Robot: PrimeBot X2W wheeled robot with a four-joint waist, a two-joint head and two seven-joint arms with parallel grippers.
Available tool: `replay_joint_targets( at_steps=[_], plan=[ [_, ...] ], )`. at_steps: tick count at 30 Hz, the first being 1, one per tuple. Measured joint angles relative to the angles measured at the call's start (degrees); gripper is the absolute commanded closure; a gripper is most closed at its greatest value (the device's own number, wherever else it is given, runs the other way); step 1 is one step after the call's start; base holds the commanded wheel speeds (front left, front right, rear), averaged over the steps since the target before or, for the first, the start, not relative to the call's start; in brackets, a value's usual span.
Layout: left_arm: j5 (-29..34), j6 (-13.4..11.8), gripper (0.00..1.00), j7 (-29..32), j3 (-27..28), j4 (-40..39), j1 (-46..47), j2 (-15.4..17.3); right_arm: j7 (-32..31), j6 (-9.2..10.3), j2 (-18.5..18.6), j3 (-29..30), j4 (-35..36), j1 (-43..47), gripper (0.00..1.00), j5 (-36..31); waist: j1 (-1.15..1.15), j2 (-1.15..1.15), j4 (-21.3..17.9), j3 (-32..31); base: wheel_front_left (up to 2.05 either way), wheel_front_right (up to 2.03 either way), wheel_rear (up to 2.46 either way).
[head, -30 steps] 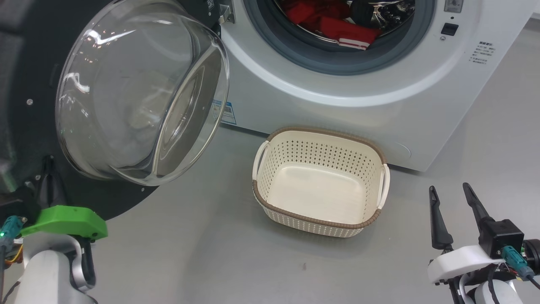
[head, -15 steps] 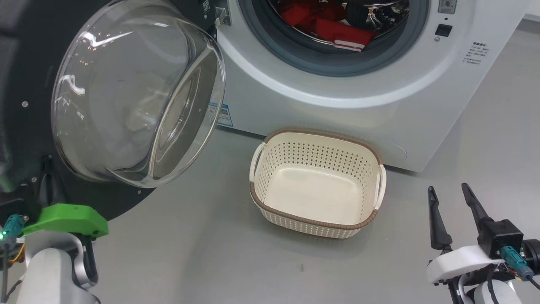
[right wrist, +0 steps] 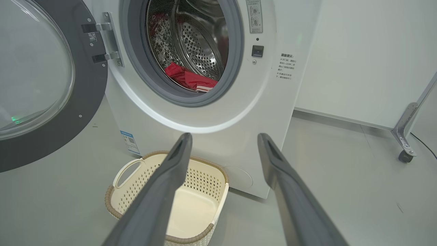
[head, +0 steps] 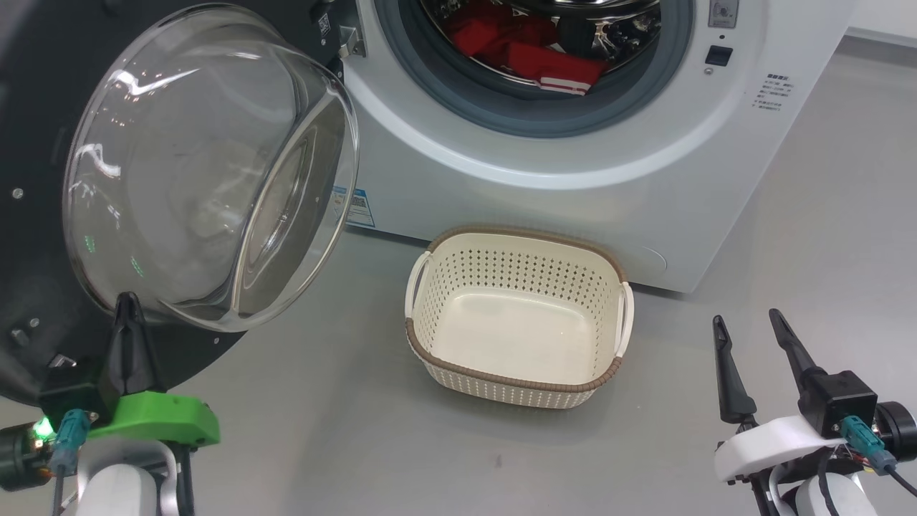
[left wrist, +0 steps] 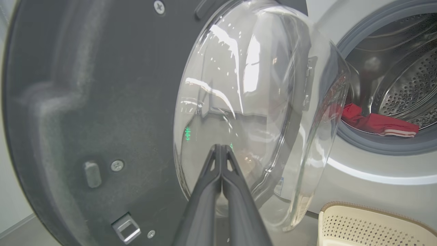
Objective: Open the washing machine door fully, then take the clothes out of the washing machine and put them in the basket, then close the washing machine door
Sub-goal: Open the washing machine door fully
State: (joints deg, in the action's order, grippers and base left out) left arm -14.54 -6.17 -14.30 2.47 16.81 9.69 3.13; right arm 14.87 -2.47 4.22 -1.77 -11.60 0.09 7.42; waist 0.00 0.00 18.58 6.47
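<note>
So the washing machine (head: pixel 573 165) has its door (head: pixel 29 236) swung wide out to the robot's left, dark inner side facing us; the big glass bowl (head: pixel 208 165) in the middle of it bulges out towards the room; the door hangs off a metal hinge (right wrist: pixel 106 41) at the left edge of the opening.

The clothes (head: pixel 530 54) are inside the drum (right wrist: pixel 201 48); it's a red heap with a white-striped hem, lying low at the front, right behind the grey gasket (head: pixel 530 118).

The basket (head: pixel 516 238) sits upright on the grey floor (head: pixel 322 430) just in front of the machine, below the opening; its far rim is close to the white front panel. There's a little blue sticker (head: pixel 356 208) low on the machine's left corner, partly behind the edge of the glass.

Left gripper (head: pixel 127 308): fingers pressed tight together with nothing between them; the tip points up at the lower edge of the glass bowl; honestly I can't tell if it's touching the glass or just in front of it.

Right gripper (head: pixel 746 319): fingers spread wide apart, holding nothing; it hangs low over the floor, off to the right of the basket and apart from it; from its own camera the fingers aim at the machine's front, with the basket down to the left, partly behind the left finger.
</note>
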Motion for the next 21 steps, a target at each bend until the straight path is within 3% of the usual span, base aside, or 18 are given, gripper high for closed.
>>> replay_joint_targets(
  at_steps=[9,18,19,20,21],
  plan=[
    [1.0,3.0,1.00,-0.2,-5.7,-4.9,-4.8,-0.5,0.0,-0.47,-0.4,-0.9,0.3,0.0,0.00,0.0,0.00,0.00,-2.4,-0.6,0.00,0.00,0.00],
    [1.0,4.2,1.00,-0.2,-9.3,-7.6,-6.8,-0.5,0.0,-0.49,-0.7,-1.4,0.8,0.0,0.00,0.0,0.00,0.00,-5.9,-1.0,0.00,0.00,0.00],
    [1.0,4.3,0.93,-0.2,-9.9,-7.7,-6.8,-0.5,0.0,-0.49,-0.7,-1.4,0.8,0.0,0.00,0.0,0.00,0.00,-6.4,-1.0,0.00,0.00,0.00],
    [1.0,4.3,0.62,-0.2,-10.4,-7.6,-6.9,-0.5,0.0,-0.49,-0.7,-1.5,0.9,0.0,0.00,0.0,0.00,0.00,-6.9,-1.1,0.00,0.00,0.00],
    [1.0,4.3,0.43,-0.2,-10.7,-7.6,-7.2,-0.5,0.0,-0.49,-0.7,-1.6,0.9,0.0,0.00,0.0,0.00,0.00,-7.4,-1.2,0.00,0.00,0.00]
  ],
)
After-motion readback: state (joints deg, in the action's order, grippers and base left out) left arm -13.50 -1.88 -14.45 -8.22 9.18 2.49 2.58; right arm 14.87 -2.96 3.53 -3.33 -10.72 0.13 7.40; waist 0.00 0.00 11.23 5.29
